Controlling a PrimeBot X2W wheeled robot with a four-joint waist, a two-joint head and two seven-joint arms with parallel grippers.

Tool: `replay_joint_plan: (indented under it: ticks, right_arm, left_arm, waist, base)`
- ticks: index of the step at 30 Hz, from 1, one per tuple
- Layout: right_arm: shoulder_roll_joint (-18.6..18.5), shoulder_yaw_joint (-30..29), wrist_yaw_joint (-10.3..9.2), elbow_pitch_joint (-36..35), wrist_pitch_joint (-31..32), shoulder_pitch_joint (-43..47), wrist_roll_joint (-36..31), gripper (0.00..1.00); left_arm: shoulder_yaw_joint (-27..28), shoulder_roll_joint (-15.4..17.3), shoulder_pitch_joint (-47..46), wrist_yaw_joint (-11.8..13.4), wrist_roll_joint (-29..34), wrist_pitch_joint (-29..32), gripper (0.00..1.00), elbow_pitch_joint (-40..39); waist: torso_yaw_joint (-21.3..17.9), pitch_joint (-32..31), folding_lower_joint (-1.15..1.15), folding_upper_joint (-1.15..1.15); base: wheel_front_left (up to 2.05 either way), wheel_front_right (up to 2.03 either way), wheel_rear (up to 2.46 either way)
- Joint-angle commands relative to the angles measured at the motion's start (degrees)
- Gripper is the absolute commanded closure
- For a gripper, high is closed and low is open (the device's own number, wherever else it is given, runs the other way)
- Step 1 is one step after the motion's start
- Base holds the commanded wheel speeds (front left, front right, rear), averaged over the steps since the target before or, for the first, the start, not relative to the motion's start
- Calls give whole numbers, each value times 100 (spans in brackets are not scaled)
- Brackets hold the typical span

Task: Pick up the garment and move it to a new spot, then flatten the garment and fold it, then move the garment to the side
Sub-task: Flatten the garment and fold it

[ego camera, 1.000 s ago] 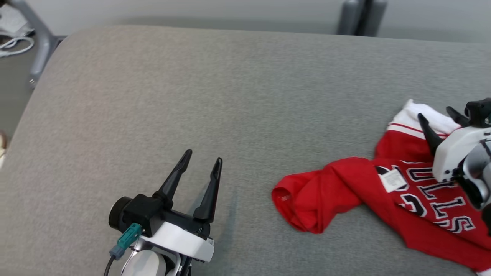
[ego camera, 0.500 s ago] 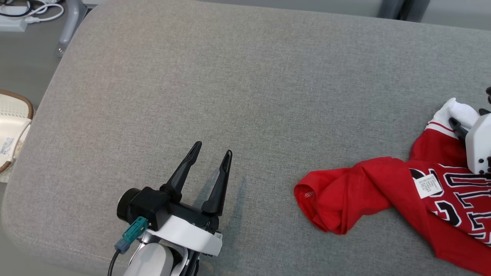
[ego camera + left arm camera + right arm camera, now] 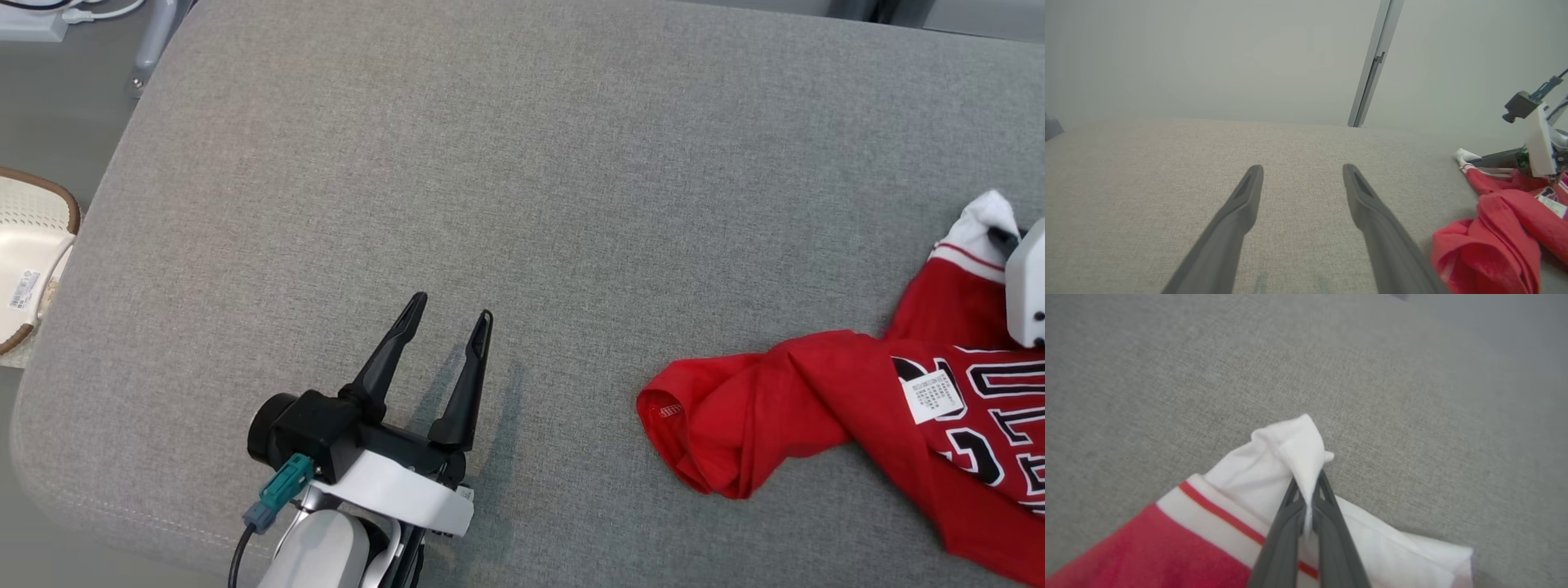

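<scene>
On the cushion (image 3: pixel 522 163), garment (image 3: pixel 784 408) in right end effector (image 3: pixel 1307 485).

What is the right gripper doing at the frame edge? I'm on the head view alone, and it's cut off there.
Observer: In the right wrist view, the right gripper has its jaws shut on a pinch of the garment's white trim.
Operator: How much cloth is in the pinch?
Observer: A thin fold. It pokes out beyond the jaws as a small white peak.
Operator: How is that gripper angled?
Observer: The left wrist view catches it side-on. Its dark fingers run low, nearly level with the cushion, out to the trim's tip.
</scene>
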Motion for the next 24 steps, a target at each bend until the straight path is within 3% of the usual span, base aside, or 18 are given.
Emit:
replay_joint_plan:
  ticks: [1,12,15,19,20,21,24]
  right_arm:
    - [4,65,-14,26,-199,-127,12,100]
    - [119,-30,-11,472,-1707,-1570,-235,100]
    - [189,-158,-11,902,-2156,-2025,-375,100]
    - [370,-171,-10,1569,-2240,-2295,-570,100]
    - [419,-163,-10,1682,-2214,-2274,-603,89]
    - [466,-188,-10,1779,-2180,-2211,-603,0]
    - [561,-193,-11,1915,-1907,-1883,-561,0]
  left_arm:
    - [-3,22,-93,13,-33,-21,0,-12]
    - [-236,22,-86,22,-112,-21,0,-64]
    - [-301,23,-81,39,-146,-21,0,-73]
    - [-354,22,-94,58,-182,-21,0,-96]
    - [-364,22,-95,61,-195,-21,0,-100]
    - [-374,22,-90,71,-208,-21,0,-106]
    - [-389,21,-53,78,-220,-21,0,-105]
  waist:
    - [7,8,0,0]
    - [202,113,0,0]
    - [293,141,0,0]
    - [416,164,0,0]
    - [440,167,0,0]
    - [461,170,0,0]
    - [498,154,0,0]
  base:
    - [0,0,0]
    - [0,0,0]
    - [0,0,0]
    - [0,0,0]
    - [0,0,0]
    - [0,0,0]
    - [0,0,0]
